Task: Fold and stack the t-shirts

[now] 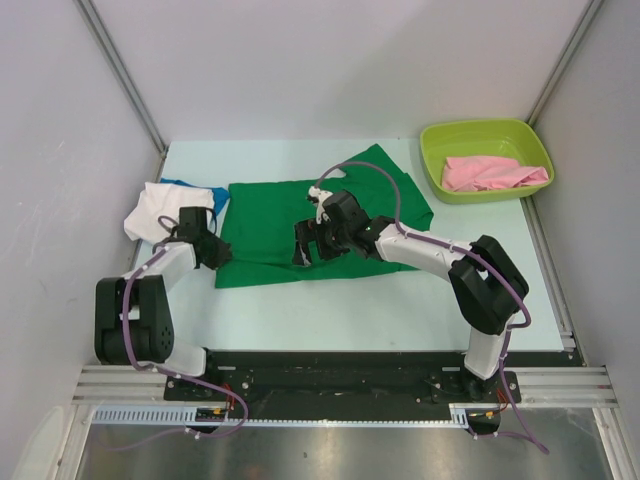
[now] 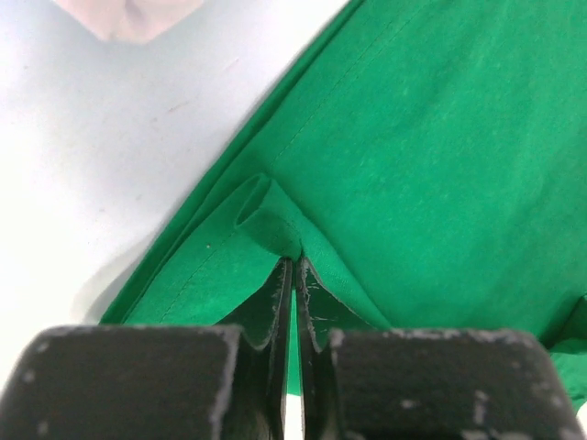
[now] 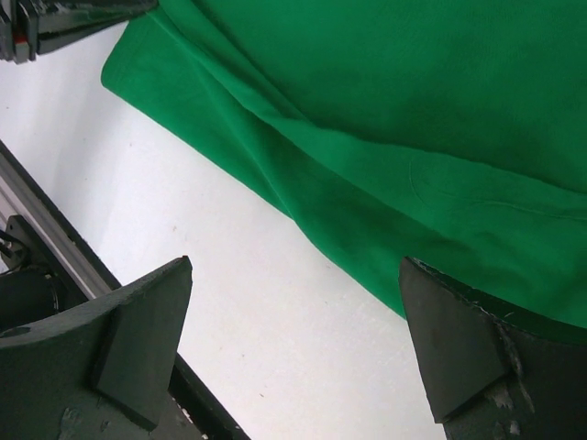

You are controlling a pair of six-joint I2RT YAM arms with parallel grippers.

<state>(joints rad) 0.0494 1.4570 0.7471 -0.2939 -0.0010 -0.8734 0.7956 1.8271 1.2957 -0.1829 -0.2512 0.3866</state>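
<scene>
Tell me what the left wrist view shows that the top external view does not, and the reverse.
Only the left wrist: the left gripper has its jaws pinched shut on a small raised fold at the edge of the green t-shirt. Only the top external: the right gripper, jaws apart, over that shirt; the blue t-shirt at the far left; the pink t-shirt in the lime-green tub. Both: the green t-shirt on the pale table, the left gripper at its left edge, and probably the white t-shirt, a pale corner in the wrist view.

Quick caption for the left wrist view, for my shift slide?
Left gripper shut on a raised fold at the green t-shirt edge, pale table alongside.
</scene>
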